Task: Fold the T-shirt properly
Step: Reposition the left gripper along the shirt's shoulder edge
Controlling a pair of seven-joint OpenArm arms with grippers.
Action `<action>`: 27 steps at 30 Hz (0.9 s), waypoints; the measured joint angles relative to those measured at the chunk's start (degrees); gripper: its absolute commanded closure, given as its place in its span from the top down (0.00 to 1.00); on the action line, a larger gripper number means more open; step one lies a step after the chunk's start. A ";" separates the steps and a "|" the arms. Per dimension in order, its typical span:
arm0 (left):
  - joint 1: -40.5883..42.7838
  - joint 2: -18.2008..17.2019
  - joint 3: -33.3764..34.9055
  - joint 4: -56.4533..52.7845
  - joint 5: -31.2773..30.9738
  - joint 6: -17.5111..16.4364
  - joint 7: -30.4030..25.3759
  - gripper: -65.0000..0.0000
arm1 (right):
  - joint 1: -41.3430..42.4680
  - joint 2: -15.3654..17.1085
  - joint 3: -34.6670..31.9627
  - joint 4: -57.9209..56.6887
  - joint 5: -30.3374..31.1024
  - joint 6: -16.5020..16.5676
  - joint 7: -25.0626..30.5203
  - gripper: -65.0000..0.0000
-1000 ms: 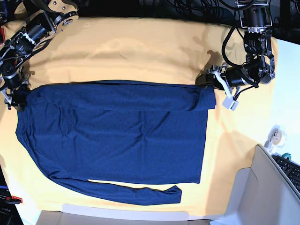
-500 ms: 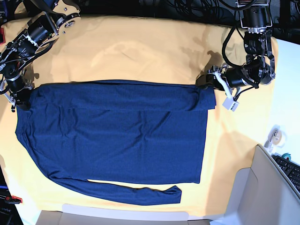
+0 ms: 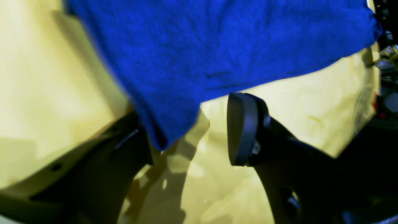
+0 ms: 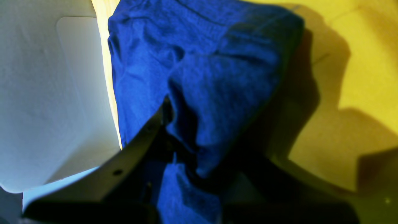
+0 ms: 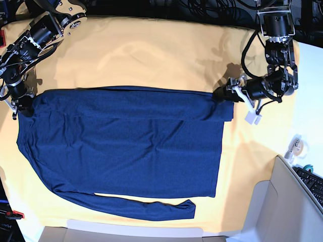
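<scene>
I read the step in hand as laying the upper long edge of the T-shirt (image 5: 126, 146) over its body and settling the fold. To do it well I want both corners at one level, the folded edge taut and straight from side to side, and neither corner let go until the cloth lies flat, because this thin knit will drag and bunch if one side is released while the other pulls. The loose sleeve along the near edge still needs folding in.

The shirt lies spread across the yellow cloth (image 5: 151, 55) on the desk, with a folded band along its far edge.

On the base view's left, the right end effector (image 5: 21, 103) sits at the shirt's corner. Its wrist view shows blue fabric bunched between the fingers and spilling toward the camera, so I judge it closed on the cloth.

On the base view's right, the left end effector (image 3: 189, 130) is at the opposite corner of the folded band. Its jaws stand clearly apart: the shirt's corner drapes over one finger (image 3: 124, 146), the other finger (image 3: 241, 129) stands clear of it with yellow cloth between them, so nothing is clamped.
</scene>
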 measured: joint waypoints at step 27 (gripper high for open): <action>-4.81 0.00 0.24 -8.46 -1.51 0.09 -1.46 0.49 | -0.79 0.04 -0.09 0.17 0.83 0.00 -0.02 0.00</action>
